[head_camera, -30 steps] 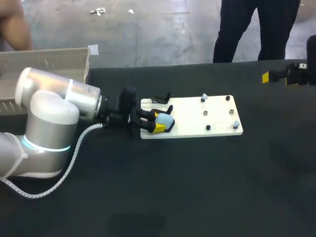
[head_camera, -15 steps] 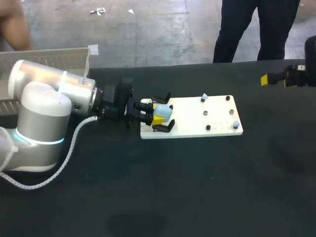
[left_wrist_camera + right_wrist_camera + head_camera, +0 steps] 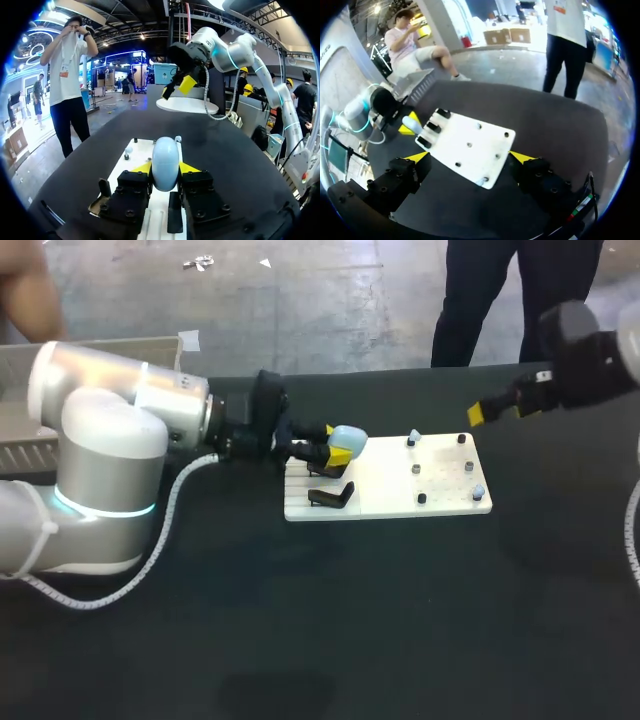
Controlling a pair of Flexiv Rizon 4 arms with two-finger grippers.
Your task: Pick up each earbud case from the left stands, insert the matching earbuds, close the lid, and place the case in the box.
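Observation:
A light blue earbud case (image 3: 346, 437) hangs above the left end of the white board (image 3: 400, 502), and my left gripper (image 3: 338, 448) is shut on it. In the left wrist view the case (image 3: 165, 161) stands lid closed between the yellow fingertips (image 3: 143, 167). An empty black stand (image 3: 331, 497) sits on the board under the gripper. Two small pale blue earbuds (image 3: 413, 437) (image 3: 478, 491) rest on pegs at the board's right end. My right gripper (image 3: 482, 412) hovers open above the board's far right corner. In the right wrist view the board (image 3: 470, 145) lies ahead of that open gripper (image 3: 469, 157).
A grey box (image 3: 100, 355) stands at the table's back left, behind my left arm (image 3: 110, 460). Small black pegs (image 3: 421, 498) stick up from the board. Dark tabletop (image 3: 400, 620) spreads in front of the board.
My left gripper has lifted the case off its stand and carried it up and to the right. My right arm has swung in from the right edge toward the board.

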